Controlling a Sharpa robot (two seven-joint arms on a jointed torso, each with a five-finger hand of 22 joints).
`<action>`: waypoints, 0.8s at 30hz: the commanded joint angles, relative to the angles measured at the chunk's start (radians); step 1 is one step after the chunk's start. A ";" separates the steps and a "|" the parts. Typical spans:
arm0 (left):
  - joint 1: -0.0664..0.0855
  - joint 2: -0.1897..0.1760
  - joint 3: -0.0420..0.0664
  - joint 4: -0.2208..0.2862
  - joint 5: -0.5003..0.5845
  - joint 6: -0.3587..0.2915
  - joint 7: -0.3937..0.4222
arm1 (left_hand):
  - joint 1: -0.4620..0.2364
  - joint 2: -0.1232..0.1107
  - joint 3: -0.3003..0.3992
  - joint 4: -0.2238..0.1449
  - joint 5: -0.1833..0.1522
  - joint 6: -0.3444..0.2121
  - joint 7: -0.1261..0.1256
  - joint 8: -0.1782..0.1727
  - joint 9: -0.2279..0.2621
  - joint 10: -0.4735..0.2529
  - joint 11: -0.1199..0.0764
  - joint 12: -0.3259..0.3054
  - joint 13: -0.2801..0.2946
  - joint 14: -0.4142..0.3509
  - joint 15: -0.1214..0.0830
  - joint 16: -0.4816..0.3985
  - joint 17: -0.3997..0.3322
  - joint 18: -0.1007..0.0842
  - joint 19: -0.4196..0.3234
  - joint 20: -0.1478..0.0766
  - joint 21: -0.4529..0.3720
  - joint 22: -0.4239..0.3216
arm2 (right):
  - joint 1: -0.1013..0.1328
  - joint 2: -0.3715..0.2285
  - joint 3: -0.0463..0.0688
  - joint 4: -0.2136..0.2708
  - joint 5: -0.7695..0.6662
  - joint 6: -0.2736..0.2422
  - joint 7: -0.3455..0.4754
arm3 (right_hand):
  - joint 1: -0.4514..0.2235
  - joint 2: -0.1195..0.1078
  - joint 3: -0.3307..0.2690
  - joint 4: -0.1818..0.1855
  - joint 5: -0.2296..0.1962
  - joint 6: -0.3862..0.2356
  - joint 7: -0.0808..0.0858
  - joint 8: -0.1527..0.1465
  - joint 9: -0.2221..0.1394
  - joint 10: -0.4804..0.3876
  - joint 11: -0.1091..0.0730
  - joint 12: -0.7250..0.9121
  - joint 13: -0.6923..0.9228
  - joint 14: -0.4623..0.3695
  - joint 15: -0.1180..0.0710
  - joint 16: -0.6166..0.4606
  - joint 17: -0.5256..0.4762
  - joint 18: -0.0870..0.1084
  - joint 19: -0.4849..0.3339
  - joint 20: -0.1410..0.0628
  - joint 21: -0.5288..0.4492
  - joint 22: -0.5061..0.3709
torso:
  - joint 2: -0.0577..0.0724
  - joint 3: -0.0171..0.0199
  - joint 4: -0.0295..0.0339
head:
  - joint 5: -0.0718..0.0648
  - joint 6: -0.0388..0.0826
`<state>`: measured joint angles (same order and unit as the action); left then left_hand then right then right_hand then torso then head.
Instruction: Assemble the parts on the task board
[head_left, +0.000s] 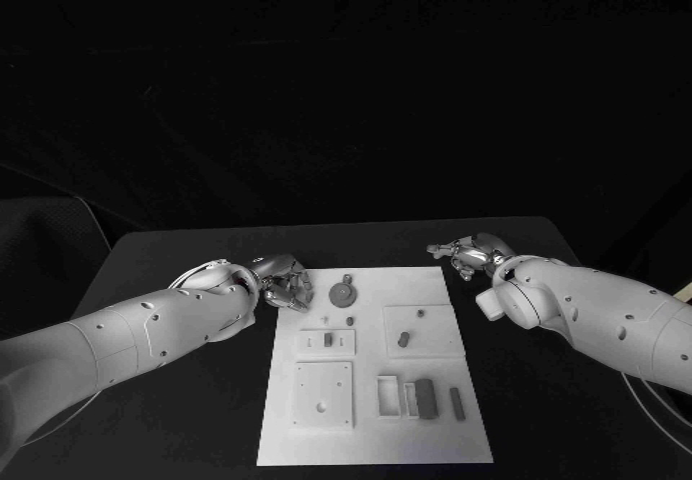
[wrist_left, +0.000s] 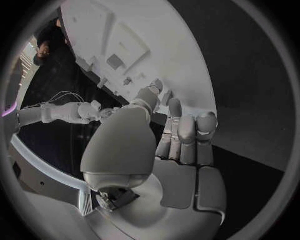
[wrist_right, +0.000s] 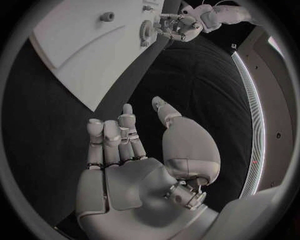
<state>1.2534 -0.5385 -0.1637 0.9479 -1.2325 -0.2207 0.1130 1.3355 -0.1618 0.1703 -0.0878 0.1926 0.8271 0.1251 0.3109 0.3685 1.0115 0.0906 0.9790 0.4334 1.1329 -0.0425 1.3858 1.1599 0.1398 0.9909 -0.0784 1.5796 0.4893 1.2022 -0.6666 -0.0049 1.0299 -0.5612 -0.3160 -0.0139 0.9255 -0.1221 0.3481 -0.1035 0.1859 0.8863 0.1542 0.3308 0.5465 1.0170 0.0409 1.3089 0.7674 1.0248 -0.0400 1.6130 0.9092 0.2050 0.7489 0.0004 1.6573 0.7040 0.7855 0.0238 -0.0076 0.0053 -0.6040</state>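
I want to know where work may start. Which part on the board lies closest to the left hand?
The round, gear-like part at the task board's far end; it lies just beside the left hand, while the others sit nearer the robot.

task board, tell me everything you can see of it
The task board is a flat white rectangular plate lying on the black table, its long side running away from the robot. It carries raised square blocks and a shallow frame. A round toothed part lies near its far edge, small pegs stand mid-board, and dark bar-shaped parts sit toward the near end. The left hand is at its far left corner; the right hand hangs off its far right corner, apart from it.
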 joint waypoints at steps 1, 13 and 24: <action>0.001 0.006 0.001 -0.006 0.003 -0.028 -0.003 | 0.001 0.008 0.005 0.000 0.002 -0.002 0.007 0.002 0.000 0.011 0.002 0.007 0.002 0.004 -0.001 0.007 0.001 0.033 0.009 0.001 0.006 0.001 | 0.000 0.001 0.000 0.002 -0.006 0.017 0.003 | -0.002 0.008 -0.003 -0.001 0.001 -0.001 0.005 0.002 0.000 0.002 -0.001 -0.003 -0.002 0.001 -0.009 -0.007 -0.001 0.023 0.008 -0.002 0.138 0.001 | 0.000 0.0004 0.0006 | -0.001 0.001; -0.001 0.031 0.000 -0.021 0.000 -0.001 0.011 | 0.034 0.030 0.048 -0.002 -0.002 0.018 -0.023 0.019 0.008 0.011 0.001 0.016 0.006 0.009 -0.007 0.020 0.005 0.036 0.016 -0.002 0.015 0.003 | -0.001 0.005 0.000 0.000 -0.006 0.022 0.001 | -0.002 0.009 -0.003 -0.001 0.001 -0.001 0.005 0.002 0.000 0.003 -0.001 -0.004 -0.002 0.001 -0.009 -0.007 -0.001 0.024 0.008 -0.003 0.138 0.001 | 0.000 -0.0006 0.0005 | -0.002 0.001; -0.002 0.033 0.000 -0.030 -0.016 0.012 -0.002 | 0.094 0.043 0.154 -0.008 0.004 0.044 -0.013 0.030 0.017 -0.002 0.003 0.017 0.007 0.005 -0.009 0.029 0.006 0.034 0.012 -0.002 0.020 0.003 | -0.001 0.005 0.000 0.000 -0.006 0.024 0.000 | -0.002 0.010 -0.003 -0.001 0.001 -0.001 0.005 0.001 0.000 0.003 -0.001 -0.004 -0.002 0.001 -0.009 -0.007 -0.001 0.024 0.009 -0.003 0.138 0.001 | -0.001 -0.0004 0.0012 | -0.004 0.000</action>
<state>1.2510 -0.5074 -0.1641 0.9174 -1.2379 -0.2259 0.1121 1.4238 -0.1184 0.3206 -0.0953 0.1926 0.8668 0.1139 0.3364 0.3848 1.0136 0.0934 0.9912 0.4396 1.1397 -0.0434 1.4090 1.1647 0.1397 1.0011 -0.0785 1.5953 0.4914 1.2015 -0.6621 -0.0049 1.0293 -0.5612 -0.3098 -0.0169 0.9255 -0.1222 0.3481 -0.1035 0.1859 0.8874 0.1527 0.3308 0.5464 1.0170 0.0410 1.3089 0.7669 1.0256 -0.0444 1.6130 0.9092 0.2050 0.7544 -0.0016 1.6573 0.7039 0.7850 0.0232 -0.0072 0.0024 -0.6030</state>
